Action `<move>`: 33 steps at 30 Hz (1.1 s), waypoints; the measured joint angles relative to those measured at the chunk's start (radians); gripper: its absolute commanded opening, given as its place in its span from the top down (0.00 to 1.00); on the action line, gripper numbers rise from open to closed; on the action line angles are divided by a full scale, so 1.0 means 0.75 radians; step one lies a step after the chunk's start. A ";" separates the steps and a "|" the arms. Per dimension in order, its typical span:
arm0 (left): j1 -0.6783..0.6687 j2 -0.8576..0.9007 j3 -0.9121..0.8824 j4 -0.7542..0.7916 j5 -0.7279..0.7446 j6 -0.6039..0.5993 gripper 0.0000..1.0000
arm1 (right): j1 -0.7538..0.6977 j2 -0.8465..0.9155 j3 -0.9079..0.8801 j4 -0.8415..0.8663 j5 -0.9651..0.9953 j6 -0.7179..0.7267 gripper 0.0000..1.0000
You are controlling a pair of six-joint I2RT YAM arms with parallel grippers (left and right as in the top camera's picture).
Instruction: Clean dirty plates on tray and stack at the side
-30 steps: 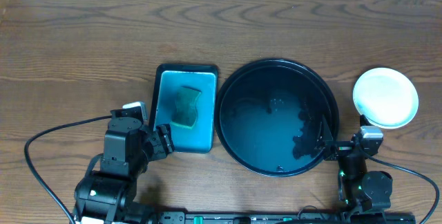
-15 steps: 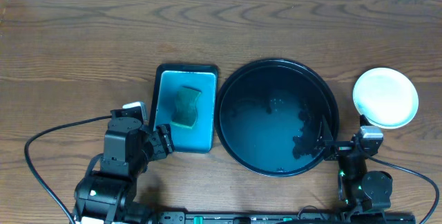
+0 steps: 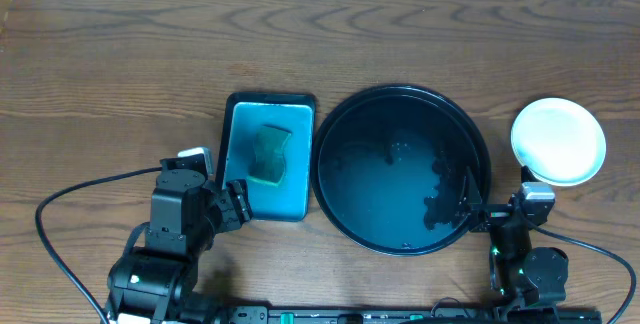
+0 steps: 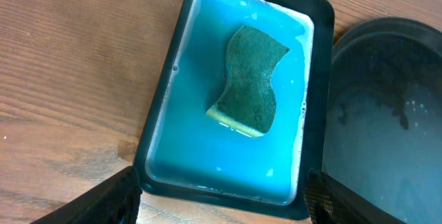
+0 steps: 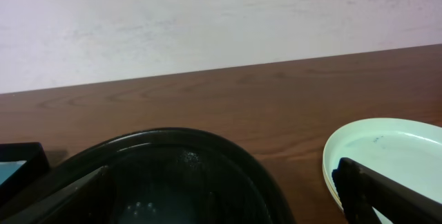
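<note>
Both the left fingers and the right fingers hang spread and empty, with the plates apparently stacked on the desk at the tray's 3 o'clock, where a careless right-arm move could topple them.

We cannot count the plates stacked at 3 o'clock of the tray; from overhead they read as 1 disc. The right wrist view's edge crops them at 4 o'clock.
</note>
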 measured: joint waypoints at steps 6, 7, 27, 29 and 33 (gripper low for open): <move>0.000 0.000 0.000 0.000 0.000 0.000 0.23 | 0.000 -0.001 0.000 0.000 0.000 0.000 0.01; 0.000 -0.001 0.000 0.000 0.001 0.000 0.23 | 0.000 -0.001 0.001 0.000 0.000 0.000 0.01; 0.009 -0.462 -0.280 0.282 -0.122 0.030 0.24 | 0.000 0.000 0.000 0.001 0.001 0.000 0.01; 0.021 -0.531 -0.352 0.369 -0.132 0.047 0.24 | 0.000 0.000 0.000 0.001 0.001 0.000 0.01; 0.053 -0.668 -0.495 0.527 -0.141 0.072 0.23 | 0.001 -0.001 0.000 0.001 0.001 0.000 0.01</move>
